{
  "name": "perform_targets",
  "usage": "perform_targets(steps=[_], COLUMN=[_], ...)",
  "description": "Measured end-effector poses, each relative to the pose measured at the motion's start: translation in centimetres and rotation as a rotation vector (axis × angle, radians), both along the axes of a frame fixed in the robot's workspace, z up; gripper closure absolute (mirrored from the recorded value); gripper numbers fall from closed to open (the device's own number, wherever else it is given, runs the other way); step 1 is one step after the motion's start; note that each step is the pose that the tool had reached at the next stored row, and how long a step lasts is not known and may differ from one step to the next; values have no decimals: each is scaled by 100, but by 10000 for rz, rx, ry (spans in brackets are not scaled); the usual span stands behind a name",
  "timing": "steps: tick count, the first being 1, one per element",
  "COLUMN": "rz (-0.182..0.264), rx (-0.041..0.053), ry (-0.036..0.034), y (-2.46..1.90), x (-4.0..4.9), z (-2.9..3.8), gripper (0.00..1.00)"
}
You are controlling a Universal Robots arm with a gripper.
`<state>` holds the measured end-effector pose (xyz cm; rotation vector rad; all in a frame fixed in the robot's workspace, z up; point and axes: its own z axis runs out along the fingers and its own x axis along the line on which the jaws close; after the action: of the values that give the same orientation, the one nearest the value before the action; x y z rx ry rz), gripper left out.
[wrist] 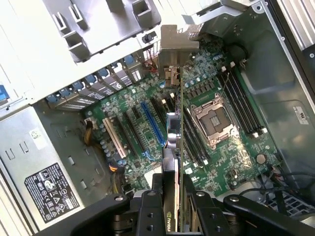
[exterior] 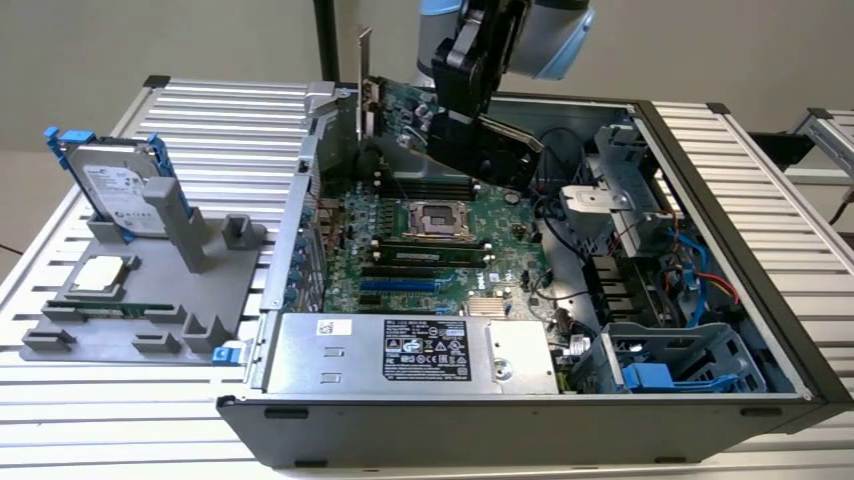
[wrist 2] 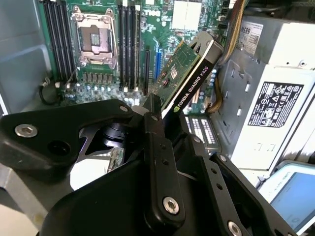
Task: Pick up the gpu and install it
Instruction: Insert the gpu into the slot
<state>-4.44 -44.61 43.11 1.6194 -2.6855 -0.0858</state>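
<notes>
— Inside the open case (exterior: 534, 430), above the motherboard (exterior: 400, 265), where does the gpu (exterior: 400, 108) sit?
— In the air, clamped in the gripper (exterior: 467, 135). The fingers (wrist 2: 158, 142) are closed on the middle of the card, pinching it across its thickness, and it touches nothing else that I can see
— So it isn't in a slot?
— No. In the second wrist view it hangs clear of the board, tilted, with the green board and the black cooler both showing
— Which way does it run from the gripper?
— Sideways out from the fingertips. Its long axis goes from the free end, past the fingers, to the silver bracket (wrist: 172, 46) at the far end. The bracket is up near the case's rear wall, toward the exterior view's left
— And the slots?
— The blue slot (wrist: 152, 125) and the black ones beside it lie on the board below the card, a little to one side. In the first wrist view the card is seen edge-on. Its line looks close to parallel with the slots but not quite; I cannot tell whether that is only its height
— So what matters here?
— By my judgement, the card's lower edge against the slot's length, and the bracket against the rear openings. The card is high and to one side of the blue slot, so neither is lined up yet
</notes>
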Motion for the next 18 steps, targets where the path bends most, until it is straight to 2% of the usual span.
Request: perform_targets(steps=[18], rz=[1311], rx=[0], ry=[0], y=[0], x=[0], z=[1], gripper=[100])
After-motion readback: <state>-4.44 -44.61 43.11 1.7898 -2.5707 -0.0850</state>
